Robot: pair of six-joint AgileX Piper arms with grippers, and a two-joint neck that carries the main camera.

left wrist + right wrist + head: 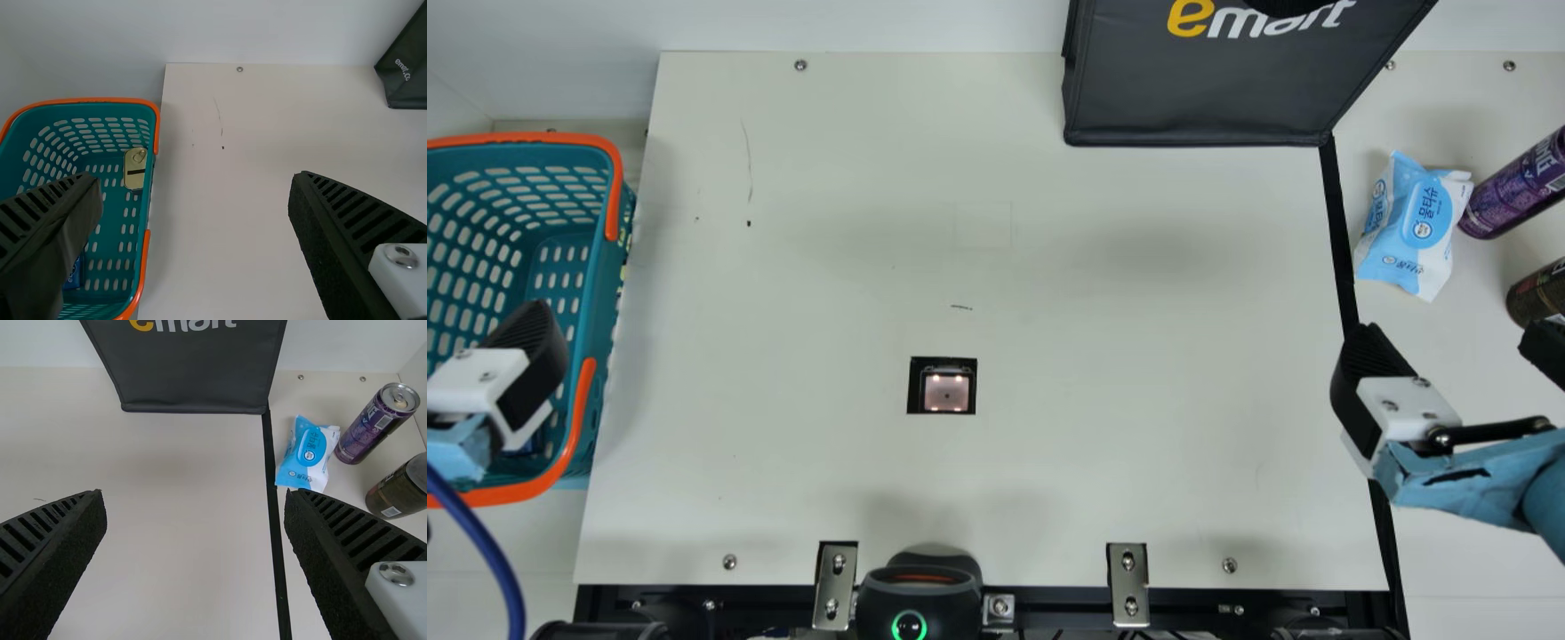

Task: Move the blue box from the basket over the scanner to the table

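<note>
My left gripper (523, 356) is over the teal basket (607, 293) at the main view's left edge. In the left wrist view the left gripper (197, 179) stands open, nothing between its fingers, with the basket (152, 120) partly behind one of them. Low in the basket lies the blue box (75, 272), mostly hidden by that finger. The scanner (947, 392) is a small lit window in a black square on the table. At the right side my right gripper (1449, 338) is open; the right wrist view shows the right gripper (195, 499) with empty fingers.
A gold-coloured object (135, 169) is also in the basket. The dark bag (1200, 89) stands at the back. Wipes (1409, 227), a purple can (1516, 187) and a dark can (1538, 293) are at the right. A black device (919, 596) sits at the front edge.
</note>
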